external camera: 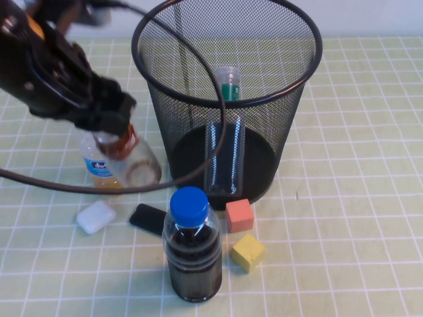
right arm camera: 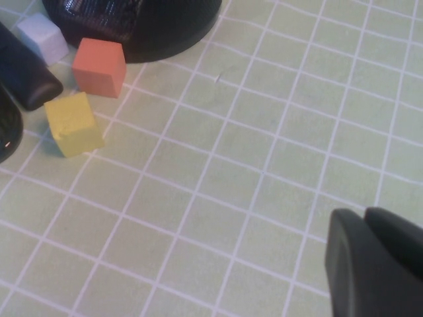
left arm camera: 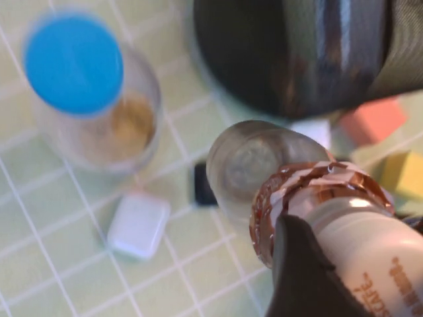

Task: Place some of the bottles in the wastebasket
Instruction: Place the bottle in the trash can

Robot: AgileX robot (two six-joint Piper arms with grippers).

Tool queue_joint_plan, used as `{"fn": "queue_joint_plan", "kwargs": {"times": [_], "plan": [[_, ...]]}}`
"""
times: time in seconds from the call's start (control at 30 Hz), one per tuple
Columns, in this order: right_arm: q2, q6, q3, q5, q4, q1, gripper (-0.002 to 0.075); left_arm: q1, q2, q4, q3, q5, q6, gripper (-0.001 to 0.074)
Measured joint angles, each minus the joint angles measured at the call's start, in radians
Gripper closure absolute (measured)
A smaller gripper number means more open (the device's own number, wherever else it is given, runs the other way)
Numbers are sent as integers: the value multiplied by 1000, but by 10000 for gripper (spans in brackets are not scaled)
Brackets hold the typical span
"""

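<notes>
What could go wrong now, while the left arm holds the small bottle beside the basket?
The left gripper pinches the small bottle only at its neck, so it may slip or swing. Lifted too low, it could strike the wastebasket rim. The slim blue-label bottle stands close and might topple. The right gripper is parked aside.

Bright, even overhead light leaves only soft shadows under the wastebasket. In the left wrist view the blue-capped bottle beside it is blurred; glare streaks the taller bottle inside
</notes>
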Motion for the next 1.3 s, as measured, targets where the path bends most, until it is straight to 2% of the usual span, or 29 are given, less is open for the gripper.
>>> {"fn": "queue_joint_plan", "kwargs": {"times": [0.53,0.73,0.93,1.3], "plan": [[0,1,0,-52,-6,0,733,0,-179,-73,-269,36,-42,450],[2,7,0,-80,-14,0,733,0,-175,-147,-291,-17,-39,450],[2,9,0,-91,-14,0,733,0,-93,-160,-297,-119,4,451],[2,35,0,-91,-16,0,733,0,216,-156,-297,-129,15,451]]}}
